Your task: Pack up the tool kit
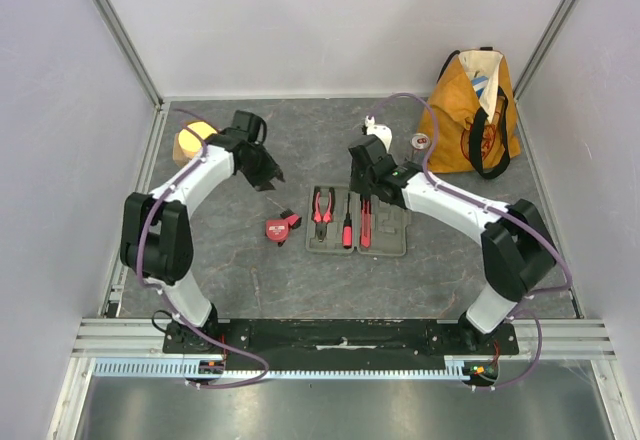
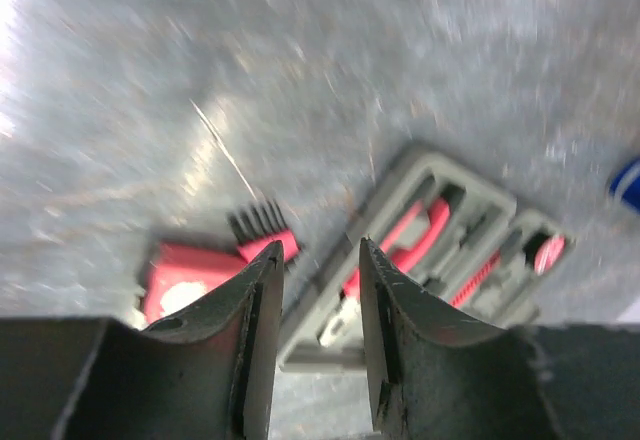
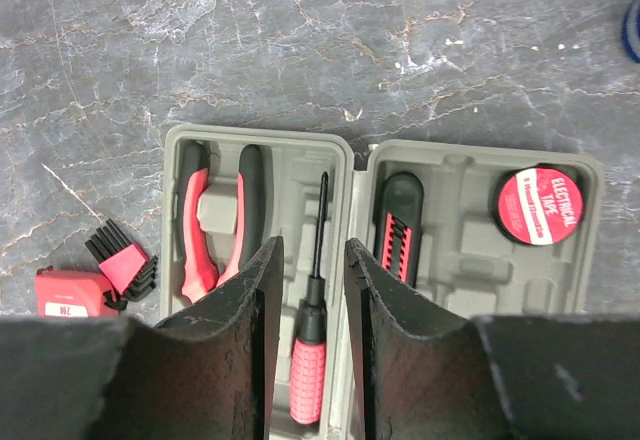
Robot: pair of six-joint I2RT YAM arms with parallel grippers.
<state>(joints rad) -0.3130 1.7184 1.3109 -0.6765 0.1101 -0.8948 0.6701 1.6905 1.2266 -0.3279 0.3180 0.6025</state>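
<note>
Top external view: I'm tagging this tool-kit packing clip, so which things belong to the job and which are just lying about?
Job: open grey case; pliers, screwdriver and cutter inside it; red tape measure lying outside it.
Lying about: orange tote bag; small can; yellow object at far left.

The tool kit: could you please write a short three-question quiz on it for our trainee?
1. Which lies outside the case? A pliers; B screwdriver; C tape measure.
2. True or false: the case is shut.
3. Fill in: the bag stands at the table's far ___ corner.
Key: 1 C; 2 false; 3 right.
</note>
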